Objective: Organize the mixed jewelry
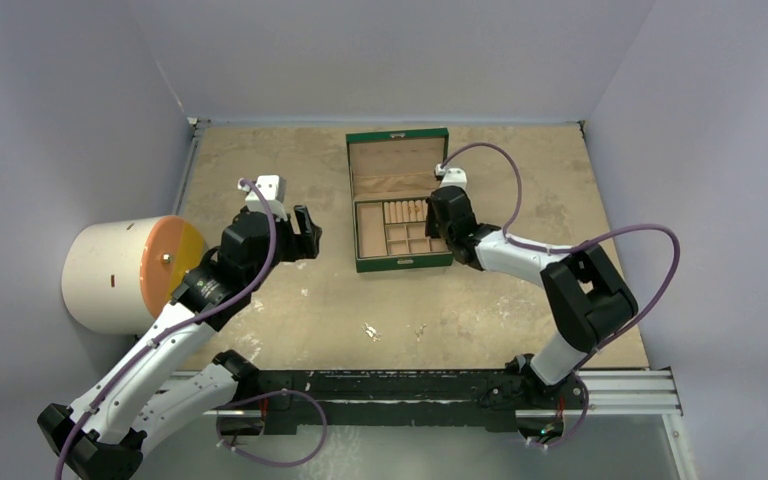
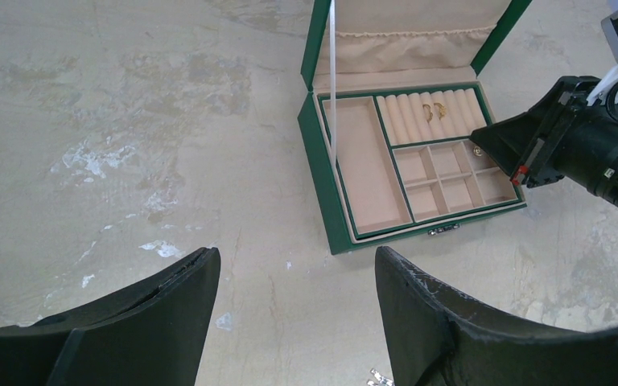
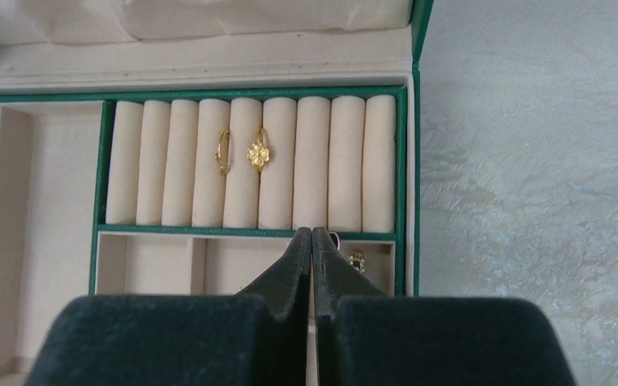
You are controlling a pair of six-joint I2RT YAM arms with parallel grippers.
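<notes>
- While the right tool (image 3: 312, 233) hung clenched over the green box (image 1: 403, 264), the left tool (image 2: 295, 257) gaped, released.
- Loose jewelry pieces (image 1: 370, 330) lay on the desk (image 1: 490, 310), nearer the arm bases than either tool, probably closest to the left tool.

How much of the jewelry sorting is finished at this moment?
Done: two gold rings sit in the ring rolls, and one small piece lies in a corner compartment. In hand: a small ring-like piece at the right claw's shut tips, left claw open. Left: loose pieces on the table.
</notes>
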